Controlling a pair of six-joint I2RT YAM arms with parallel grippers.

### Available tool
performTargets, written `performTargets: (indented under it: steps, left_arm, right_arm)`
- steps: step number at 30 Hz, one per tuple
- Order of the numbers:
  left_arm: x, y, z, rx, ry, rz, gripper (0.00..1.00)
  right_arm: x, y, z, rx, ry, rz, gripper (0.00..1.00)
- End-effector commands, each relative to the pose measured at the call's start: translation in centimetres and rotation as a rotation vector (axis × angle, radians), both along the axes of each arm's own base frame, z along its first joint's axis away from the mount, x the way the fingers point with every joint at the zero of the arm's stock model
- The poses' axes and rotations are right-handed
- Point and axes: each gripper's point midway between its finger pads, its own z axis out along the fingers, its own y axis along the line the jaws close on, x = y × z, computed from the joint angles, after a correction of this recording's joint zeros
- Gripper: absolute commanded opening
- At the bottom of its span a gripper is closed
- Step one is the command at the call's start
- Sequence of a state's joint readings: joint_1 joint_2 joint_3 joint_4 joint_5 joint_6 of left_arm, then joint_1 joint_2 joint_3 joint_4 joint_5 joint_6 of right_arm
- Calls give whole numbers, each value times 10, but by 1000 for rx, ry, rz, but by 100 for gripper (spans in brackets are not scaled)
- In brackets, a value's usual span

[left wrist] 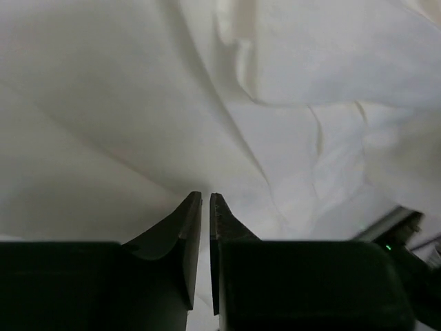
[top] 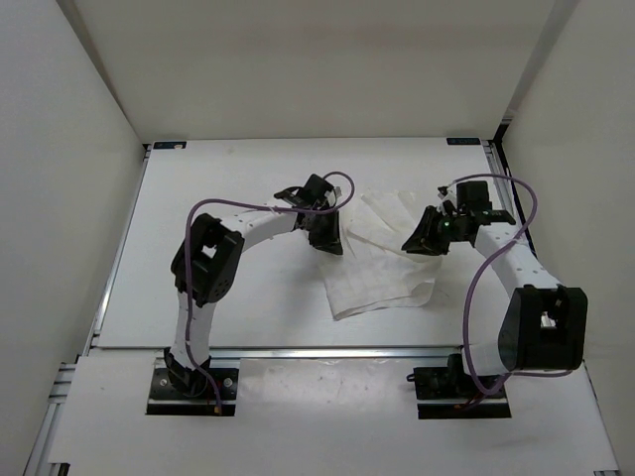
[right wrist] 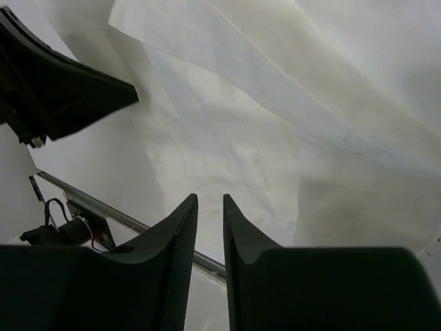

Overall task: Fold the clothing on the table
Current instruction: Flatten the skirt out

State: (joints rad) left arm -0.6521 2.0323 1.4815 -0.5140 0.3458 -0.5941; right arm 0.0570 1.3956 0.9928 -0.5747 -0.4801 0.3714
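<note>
While the white counter (top: 228, 307) spread broad beneath both arms, the clothing (top: 382, 283) lay on it toward 3 o'clock of centre, its near part flat and its far part ruffled into raised folds. At the garment's 9 o'clock edge the left fingers (left wrist: 191, 221) stood nearly together, only a thin slit between them. At its 3 o'clock edge the right fingers (right wrist: 185, 221) showed a narrow gap, and whether either pair pinched the fabric I could not tell.
</note>
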Motion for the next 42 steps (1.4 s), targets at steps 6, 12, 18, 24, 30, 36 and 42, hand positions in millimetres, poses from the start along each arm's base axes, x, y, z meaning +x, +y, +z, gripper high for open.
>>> performTargets:
  steps: [6,12,18,24,30,36,42]
  left_arm:
    - [64,114,-12,447,-147,218,18]
    - [99,197,1,517,-141,419,16]
    - [113,201,22,438,-148,438,16]
    - [71,121,52,202,-143,228,16]
    - [19,34,64,92,-193,8,8]
    - [7,26,-4,332,-65,-59,0]
    - [7,55,-45,519,8,-25,0]
  right_arm:
    - [-16,-6,-4,63,13,-31,29]
    - [-21,-7,-23,41,90,-22,32]
    - [-5,10,-29,9,110,76,34]
    - [0,-12,-65,-241,225,56,6]
    - [7,-45,-49,-242,180,-96,0]
    - [21,-66,-11,-142,32,-226,0]
    - [21,-75,17,-39,-73,-289,0]
